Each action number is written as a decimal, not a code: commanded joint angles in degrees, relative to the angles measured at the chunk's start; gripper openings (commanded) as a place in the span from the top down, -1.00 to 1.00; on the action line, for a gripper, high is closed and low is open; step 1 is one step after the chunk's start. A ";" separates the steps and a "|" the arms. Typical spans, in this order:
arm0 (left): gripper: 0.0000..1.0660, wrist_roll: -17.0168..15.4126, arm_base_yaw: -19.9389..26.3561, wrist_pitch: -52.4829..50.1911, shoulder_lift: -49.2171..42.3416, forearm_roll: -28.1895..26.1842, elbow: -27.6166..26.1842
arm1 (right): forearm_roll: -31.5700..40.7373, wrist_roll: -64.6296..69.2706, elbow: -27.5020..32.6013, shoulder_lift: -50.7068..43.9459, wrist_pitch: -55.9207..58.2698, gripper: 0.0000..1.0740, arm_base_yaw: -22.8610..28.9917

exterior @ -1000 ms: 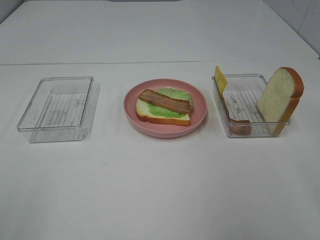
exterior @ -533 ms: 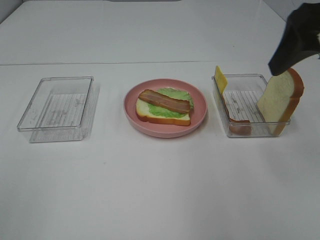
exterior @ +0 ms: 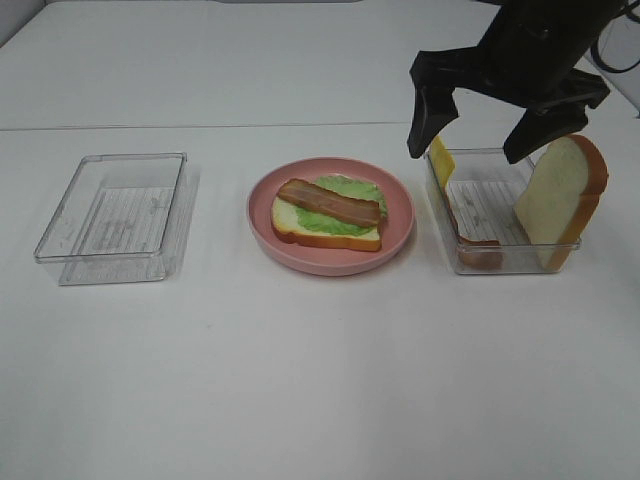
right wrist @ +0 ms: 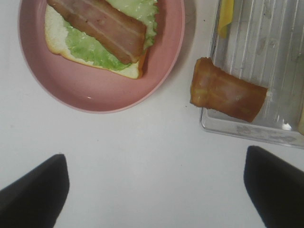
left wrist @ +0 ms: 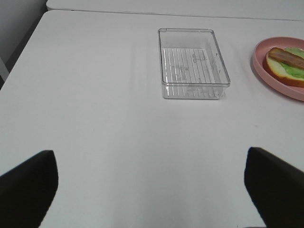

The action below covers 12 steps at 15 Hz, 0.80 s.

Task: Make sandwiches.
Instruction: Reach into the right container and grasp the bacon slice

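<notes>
Left pincer: jaws wide apart, nothing between them. Clear tray lies ahead of it, well apart.

Left of the right pincer: pink plate bearing the part-built sandwich, with lettuce and bacon on top.

Right pincer: jaws spread, gripping nothing, hanging over the second tray.

Below it: cheese square upright at the plate-side wall, spare bacon strip against that same wall, and bread slice leaning at the far wall.

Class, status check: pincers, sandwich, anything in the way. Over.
Left pincer open, empty. Right pincer open by right tray. Sandwich on plate: bread, lettuce, bacon; no top slice. No obstruction seen.
</notes>
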 commanded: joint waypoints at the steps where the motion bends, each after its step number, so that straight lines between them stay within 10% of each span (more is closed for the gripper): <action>1: -0.92 0.74 -0.17 -0.63 -1.15 -0.11 0.06 | -0.17 0.29 -3.21 4.24 1.09 -0.80 -0.06; 12: -0.92 0.74 -0.17 -0.63 -1.15 -0.11 0.06 | -5.16 -2.35 -9.80 19.77 -0.46 -0.80 -0.17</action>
